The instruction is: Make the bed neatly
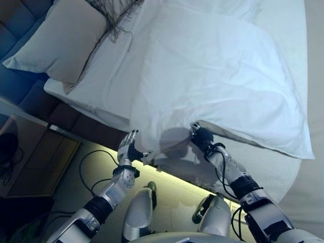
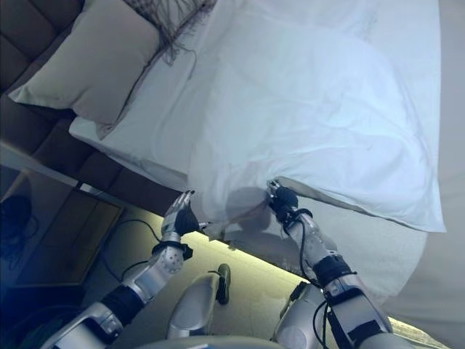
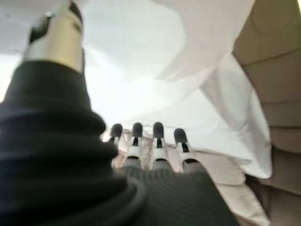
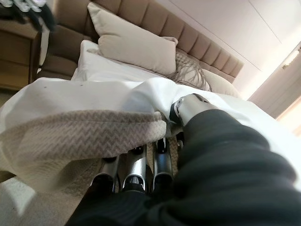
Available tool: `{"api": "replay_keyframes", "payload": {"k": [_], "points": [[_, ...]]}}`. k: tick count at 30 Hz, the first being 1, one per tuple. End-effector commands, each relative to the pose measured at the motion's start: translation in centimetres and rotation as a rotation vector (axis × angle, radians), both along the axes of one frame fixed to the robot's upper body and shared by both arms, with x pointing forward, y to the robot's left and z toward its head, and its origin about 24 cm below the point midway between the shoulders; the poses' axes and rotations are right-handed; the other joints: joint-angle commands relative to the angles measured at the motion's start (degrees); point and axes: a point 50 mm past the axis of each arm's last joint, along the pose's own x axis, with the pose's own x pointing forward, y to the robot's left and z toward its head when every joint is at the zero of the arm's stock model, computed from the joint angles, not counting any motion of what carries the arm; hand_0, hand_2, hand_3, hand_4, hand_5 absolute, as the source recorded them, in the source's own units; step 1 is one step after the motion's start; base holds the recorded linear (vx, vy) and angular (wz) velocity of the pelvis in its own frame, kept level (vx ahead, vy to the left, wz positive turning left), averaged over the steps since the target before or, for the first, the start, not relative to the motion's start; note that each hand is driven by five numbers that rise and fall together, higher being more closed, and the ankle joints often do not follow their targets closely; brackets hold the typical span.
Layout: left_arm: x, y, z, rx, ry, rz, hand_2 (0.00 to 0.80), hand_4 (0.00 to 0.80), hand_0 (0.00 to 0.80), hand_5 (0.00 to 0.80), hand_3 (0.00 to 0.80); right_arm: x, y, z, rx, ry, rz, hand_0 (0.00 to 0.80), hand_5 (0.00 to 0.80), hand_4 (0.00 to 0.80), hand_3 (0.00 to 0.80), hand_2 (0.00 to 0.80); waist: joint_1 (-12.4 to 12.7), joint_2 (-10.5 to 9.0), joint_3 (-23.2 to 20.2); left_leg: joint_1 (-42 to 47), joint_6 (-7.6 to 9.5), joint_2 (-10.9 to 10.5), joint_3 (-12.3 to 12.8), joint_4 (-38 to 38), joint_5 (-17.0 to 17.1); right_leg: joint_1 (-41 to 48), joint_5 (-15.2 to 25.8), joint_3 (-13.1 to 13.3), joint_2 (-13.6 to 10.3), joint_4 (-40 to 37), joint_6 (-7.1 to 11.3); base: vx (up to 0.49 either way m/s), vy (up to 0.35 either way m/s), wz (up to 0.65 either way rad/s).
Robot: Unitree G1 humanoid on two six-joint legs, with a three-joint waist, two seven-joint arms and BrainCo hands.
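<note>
A white duvet (image 1: 217,76) lies rumpled across the bed, its near edge hanging over the bedside. My right hand (image 1: 201,136) is at that edge, shut on the duvet. In the right wrist view its thumb (image 4: 188,106) presses on top of the fold while the fingers curl beneath a beige woven underside (image 4: 70,136). My left hand (image 1: 129,147) is raised beside the duvet's lower left corner, open with straight fingers (image 3: 157,134) pointing at the white cloth and holding nothing. A beige pillow (image 1: 61,40) rests at the head of the bed on the white sheet (image 1: 101,86).
A patterned cushion (image 1: 119,15) lies beside the pillow near the padded headboard (image 1: 20,20). A wooden nightstand (image 1: 35,162) stands to the left of the bed. A beige cover (image 1: 263,167) drapes over the bedside under the duvet.
</note>
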Motion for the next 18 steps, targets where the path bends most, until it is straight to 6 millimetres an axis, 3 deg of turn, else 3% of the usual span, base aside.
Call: {"api": "replay_keyframes", "payload": {"k": [1,6,13,18], "points": [[2.2,-2.7,3.8,-0.008,-0.157,-0.038,0.0,0.0,0.0,0.0,0.0,3.0,3.9,7.6,0.045,-0.247,0.11,0.8,0.8,0.8,0.8,0.8,0.6,0.78,2.4,0.9,1.39,2.3,-2.7,-2.8,3.0,-0.2,29.6,3.1,-3.7,-23.7,8.52,-0.16,0.093,-0.24],[2.5,-5.3,4.2,-0.045,-0.168,-0.041,0.0,0.0,0.0,0.0,0.0,4.2,3.3,10.3,-0.004,-0.288,0.127,0.8,0.8,0.8,0.8,0.8,-0.7,2.28,3.1,-2.0,0.77,1.7,-2.4,-2.4,4.3,-3.5,30.0,4.4,-4.2,-22.9,8.48,-0.105,0.076,-0.22],[2.8,-5.2,4.8,-0.215,-0.199,0.091,0.0,0.0,0.0,0.0,0.0,4.0,3.6,10.3,-0.036,-0.271,0.128,0.8,0.8,0.8,0.8,0.8,-1.4,3.14,2.9,-2.7,0.42,1.9,-1.2,-2.3,5.0,-4.4,30.3,4.5,-5.2,-23.2,8.31,-0.026,0.028,-0.13],[2.7,-5.0,4.6,-0.348,-0.191,0.137,0.0,0.0,0.0,0.0,0.0,4.1,3.1,10.4,-0.062,-0.253,0.13,0.8,0.8,0.8,0.8,0.8,-1.7,4.83,2.5,-1.6,0.22,1.3,-0.5,-3.4,5.9,-3.9,30.4,4.4,-6.0,-23.7,7.97,0.013,0.109,-0.02]]}}
